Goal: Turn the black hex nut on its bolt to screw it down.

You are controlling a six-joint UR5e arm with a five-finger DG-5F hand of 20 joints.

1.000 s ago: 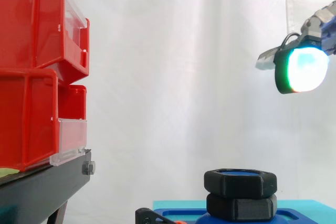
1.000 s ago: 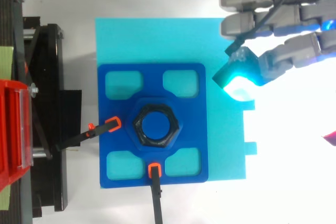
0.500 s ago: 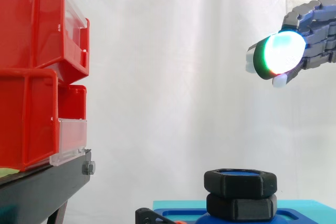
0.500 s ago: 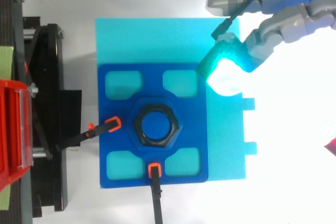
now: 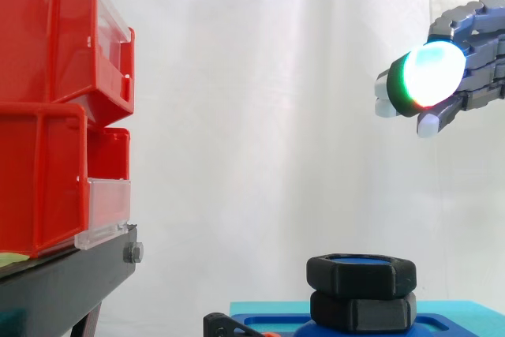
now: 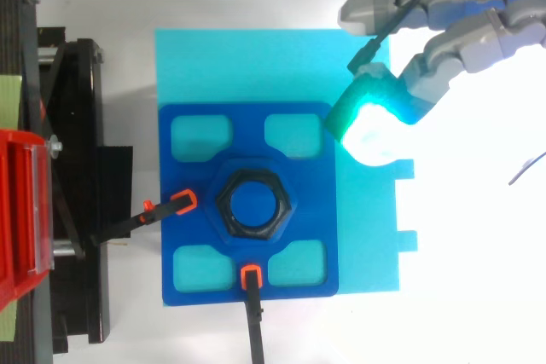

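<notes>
Black hex nut (image 6: 253,205) untouched; side view: robot hand (image 5: 472,67) high above.

The hand (image 5: 473,57) is cut off by the right edge in the side view and by the top and right edges in the top view, so the palm and wrist are left outside. The bolt (image 5: 359,259) is hidden inside two stacked nuts except for its blue top. From above, the lower nut (image 5: 363,312) is covered by the upper nut (image 5: 361,275).

The red bins (image 5: 47,76) are cut off at the left. The stand (image 5: 71,286) and the clamp (image 6: 253,317) are cut off at the bottom. Part of the right edge of the turquoise sheet (image 6: 256,66) is washed out by the hand's glow.
</notes>
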